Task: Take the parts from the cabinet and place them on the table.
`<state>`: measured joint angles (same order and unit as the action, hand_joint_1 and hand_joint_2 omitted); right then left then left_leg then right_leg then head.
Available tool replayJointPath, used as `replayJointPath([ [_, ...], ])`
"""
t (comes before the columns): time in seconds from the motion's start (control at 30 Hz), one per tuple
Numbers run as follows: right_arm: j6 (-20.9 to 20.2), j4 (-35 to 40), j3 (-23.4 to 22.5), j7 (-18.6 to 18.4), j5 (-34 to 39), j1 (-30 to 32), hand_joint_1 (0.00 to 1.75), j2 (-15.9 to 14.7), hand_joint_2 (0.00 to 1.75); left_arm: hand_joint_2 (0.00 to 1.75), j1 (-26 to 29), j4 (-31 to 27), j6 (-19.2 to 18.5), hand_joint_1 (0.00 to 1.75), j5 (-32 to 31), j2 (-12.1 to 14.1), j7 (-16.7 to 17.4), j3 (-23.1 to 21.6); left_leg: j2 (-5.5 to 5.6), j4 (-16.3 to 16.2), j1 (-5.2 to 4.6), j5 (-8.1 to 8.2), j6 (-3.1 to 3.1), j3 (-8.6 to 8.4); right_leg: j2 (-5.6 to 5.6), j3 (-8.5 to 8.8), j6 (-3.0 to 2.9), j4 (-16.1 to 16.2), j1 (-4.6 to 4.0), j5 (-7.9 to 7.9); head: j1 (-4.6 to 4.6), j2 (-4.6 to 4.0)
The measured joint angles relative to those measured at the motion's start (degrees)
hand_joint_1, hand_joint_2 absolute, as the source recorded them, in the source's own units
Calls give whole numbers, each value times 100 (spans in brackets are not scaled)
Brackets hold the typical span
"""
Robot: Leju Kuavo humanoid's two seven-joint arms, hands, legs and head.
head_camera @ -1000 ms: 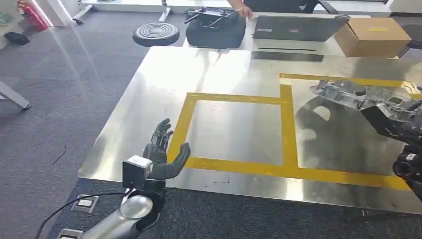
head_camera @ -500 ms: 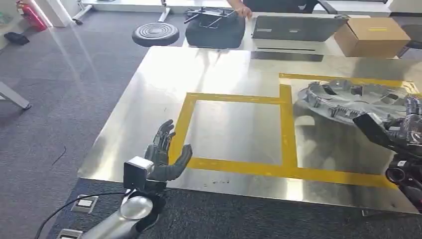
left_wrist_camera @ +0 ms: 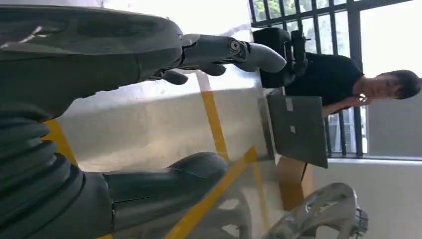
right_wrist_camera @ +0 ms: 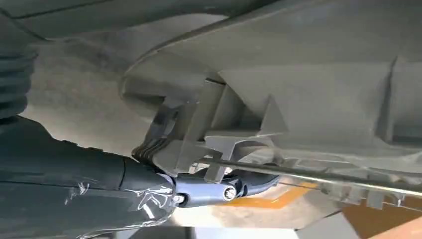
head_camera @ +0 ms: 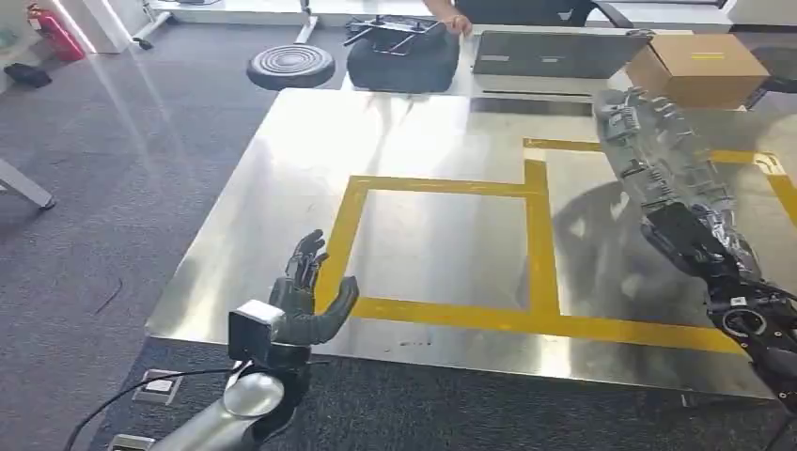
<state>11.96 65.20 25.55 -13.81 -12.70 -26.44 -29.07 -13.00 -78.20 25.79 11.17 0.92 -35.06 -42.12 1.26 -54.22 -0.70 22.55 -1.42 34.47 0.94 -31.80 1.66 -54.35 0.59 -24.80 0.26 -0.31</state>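
Note:
My right hand (head_camera: pixel 700 246) grips the rim of a large round silver-grey part (head_camera: pixel 658 155), a ribbed wheel-cover-like disc, tilted steeply on edge above the right yellow-taped square of the steel table (head_camera: pixel 282 188). Close up, the right wrist view has the part's ribbed underside (right_wrist_camera: pixel 298 99) with a finger (right_wrist_camera: pixel 219 191) hooked under its edge. At the table's near left edge my left hand (head_camera: pixel 305 296) hovers with its fingers spread and nothing in it. The left wrist view catches the part's rim (left_wrist_camera: pixel 323 214) beyond my left hand's thumb (left_wrist_camera: pixel 164 184).
Yellow tape (head_camera: pixel 531 244) marks out squares on the table. Behind it stand a laptop (head_camera: pixel 550 54), a cardboard box (head_camera: pixel 695 68) and a black bag (head_camera: pixel 404 56), with a person (left_wrist_camera: pixel 343 82) seated there. A round black stool (head_camera: pixel 291 66) stands on the grey carpet at left.
My right hand has swung the part from nearly flat over the table's right side to a steep, upright tilt, its far rim now raised toward the box. The left hand has barely moved.

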Motion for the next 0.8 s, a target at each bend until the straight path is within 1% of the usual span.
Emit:
replayJointPath([
  [0.13,-48,352,11,-11,28,50,0,-2,0,175,5,0,0,0,0,22,0,5,2,0,1,-1,0,-7,-10,9,0,1,0,0,-9,0],
  [0.2,-142,505,13,35,294,67,0,-2,0,175,9,0,13,0,0,37,4,7,3,0,1,-1,0,-9,-11,14,0,1,-1,0,-11,0],
  [0.23,-208,620,9,122,618,101,0,-2,0,175,16,-4,48,0,-2,44,20,11,5,0,1,-1,0,-10,-12,17,0,0,-1,0,-6,-2],
  [0.3,-461,947,-9,408,1899,214,0,4,0,175,56,-50,70,0,-4,63,48,20,6,1,2,0,0,-14,-9,20,0,0,-2,0,-4,0],
  [0.37,-886,1327,-2,698,3082,370,0,18,0,175,71,-70,105,0,-7,81,68,29,5,1,1,0,1,-14,-6,21,-1,0,-2,-1,2,0],
  [0.4,-1105,1537,15,840,3540,440,0,28,0,175,77,-94,118,0,-11,96,90,29,5,2,2,0,0,-15,-6,20,-1,0,-2,-1,7,0],
  [0.47,-1329,1906,88,922,3935,531,0,105,0,175,82,-120,140,0,-22,112,120,50,10,5,1,0,0,-16,-16,19,-2,1,-1,-4,-18,0],
  [0.5,-1373,2081,149,916,3954,555,0,116,0,175,93,-140,146,0,-31,120,138,64,21,6,1,-1,1,-11,-29,20,-4,1,-3,-7,-37,0],
  [0.53,-1381,2348,205,785,3796,536,0,125,0,175,126,-188,162,0,-59,136,164,92,25,7,1,-2,1,-12,-37,20,-6,1,-3,-9,-13,-2],
  [0.57,-1386,2512,266,591,3483,502,0,122,0,175,155,-216,170,0,-92,151,207,112,26,7,3,-2,2,-12,-39,21,-10,1,-4,-13,-22,0],
  [0.67,-1309,2955,383,126,2332,478,0,90,0,175,198,-297,236,0,-166,206,300,131,23,8,4,-1,2,-17,-36,23,-11,1,-5,-13,-26,0],
  [0.73,-1305,3134,420,-129,1589,530,0,50,0,175,223,-356,291,0,-201,236,332,155,23,8,3,-1,3,-17,-37,23,-11,1,-4,-14,-17,0],
  [0.8,-1298,3248,422,-473,725,559,0,20,0,175,257,-409,310,0,-227,260,356,204,21,7,2,2,5,-17,-35,23,-11,2,-2,-14,-15,0],
])
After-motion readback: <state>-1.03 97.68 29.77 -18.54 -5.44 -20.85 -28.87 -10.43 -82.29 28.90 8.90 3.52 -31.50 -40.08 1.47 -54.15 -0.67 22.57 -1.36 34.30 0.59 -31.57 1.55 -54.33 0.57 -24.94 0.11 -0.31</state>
